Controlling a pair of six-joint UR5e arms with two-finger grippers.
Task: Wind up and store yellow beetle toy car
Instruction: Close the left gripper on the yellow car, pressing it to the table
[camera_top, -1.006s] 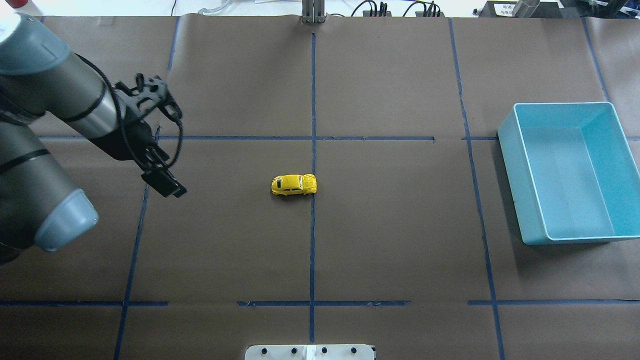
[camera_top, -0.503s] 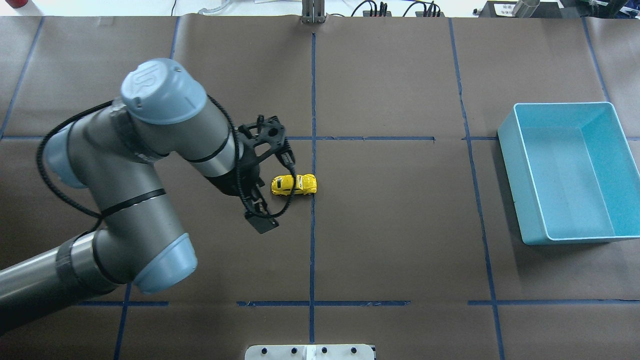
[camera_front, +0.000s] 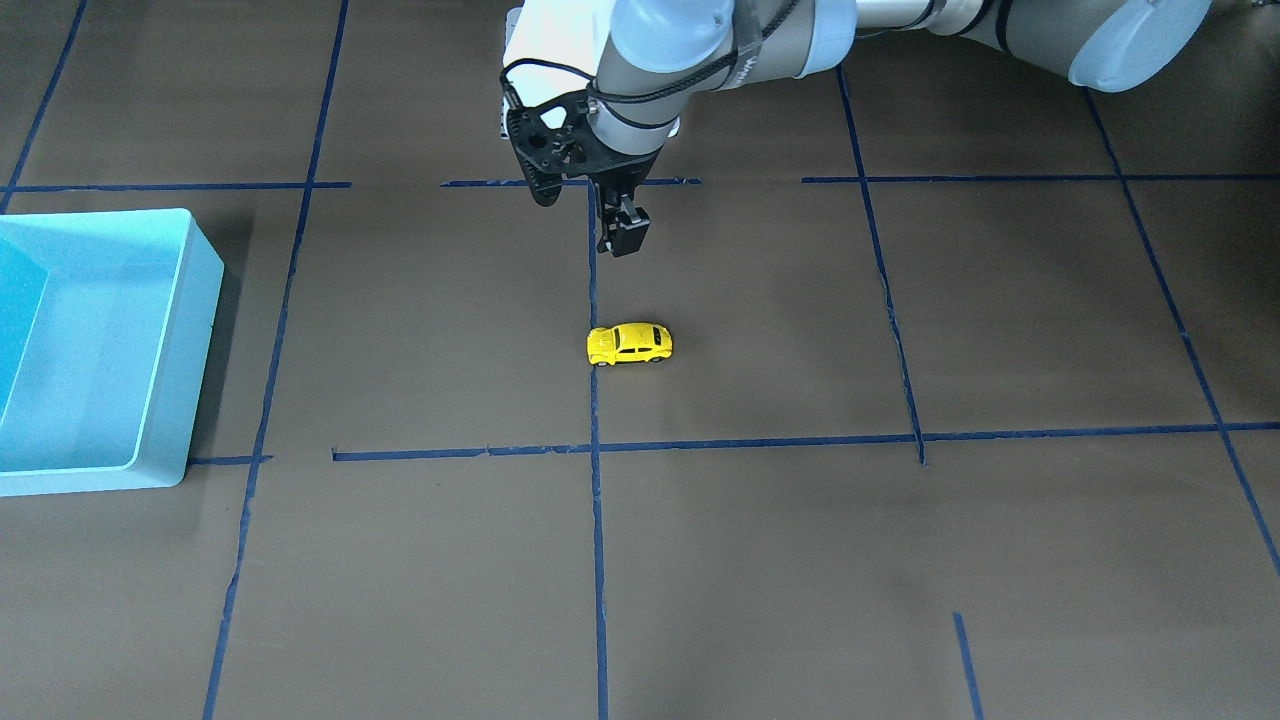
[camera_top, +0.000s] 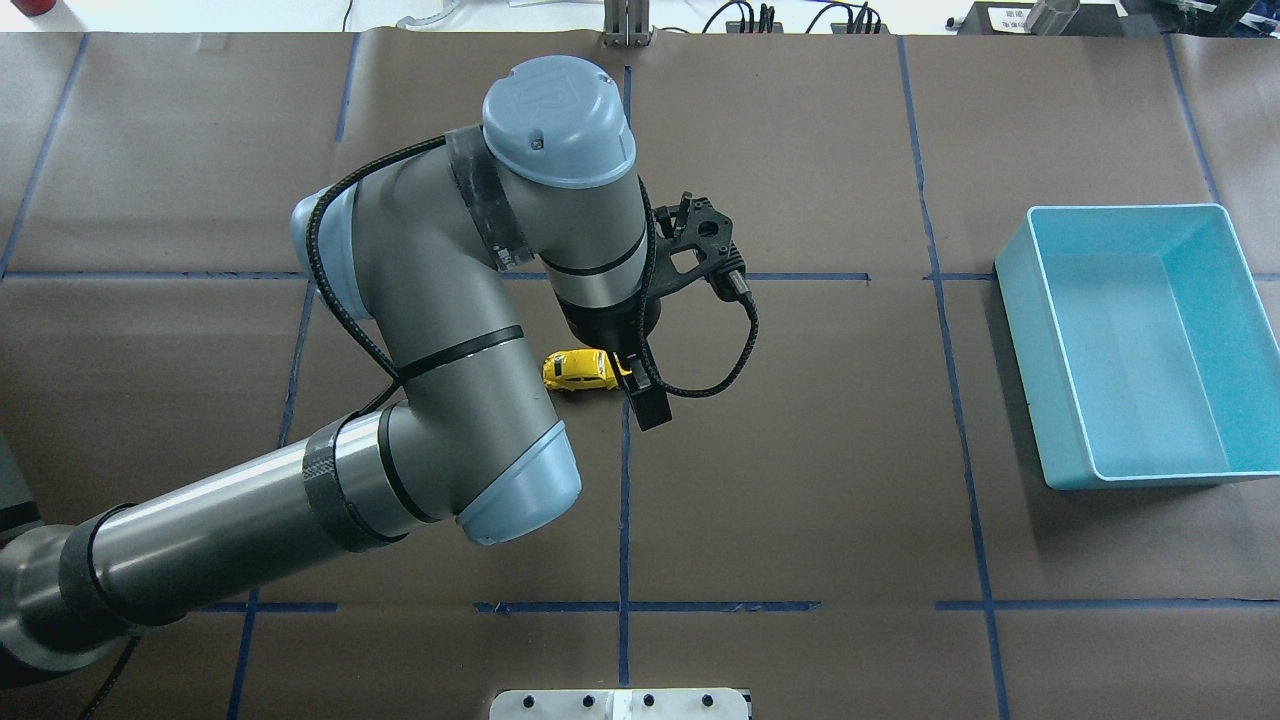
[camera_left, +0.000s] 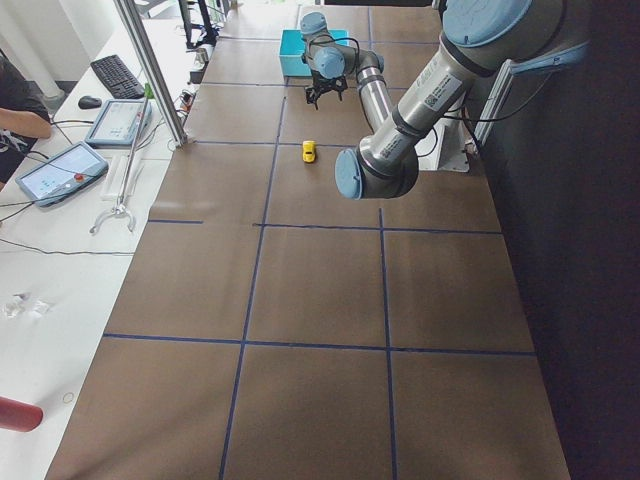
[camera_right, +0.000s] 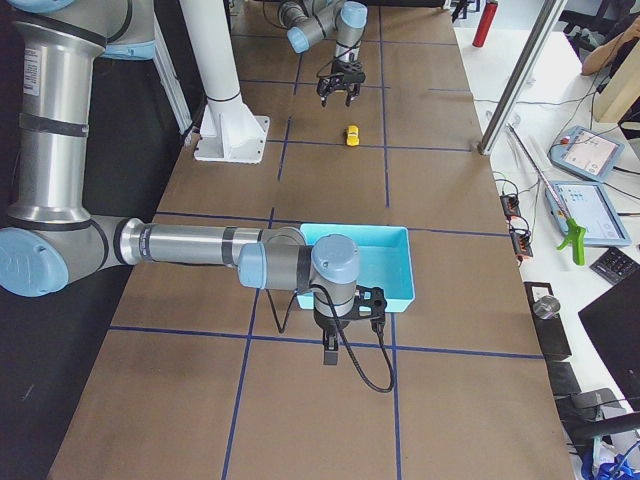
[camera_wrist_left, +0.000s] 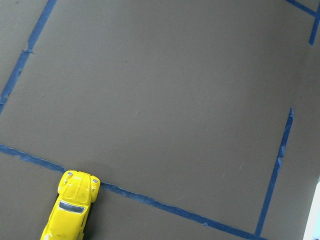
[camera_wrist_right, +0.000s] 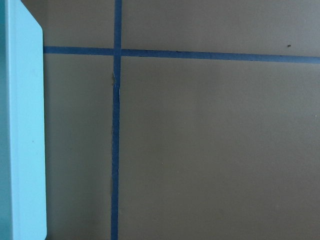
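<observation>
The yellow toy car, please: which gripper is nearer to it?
Left. The left gripper hovers close by the car; the right gripper hangs far off beside the blue bin.

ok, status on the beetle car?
Left gripper open over yellow beetle toy car, no contact. Right gripper by light blue bin, state unclear. Car on table, nothing between it and bin.

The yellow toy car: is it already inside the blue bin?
No, the yellow beetle toy car sits on the brown table, well apart from the light blue bin.
</observation>
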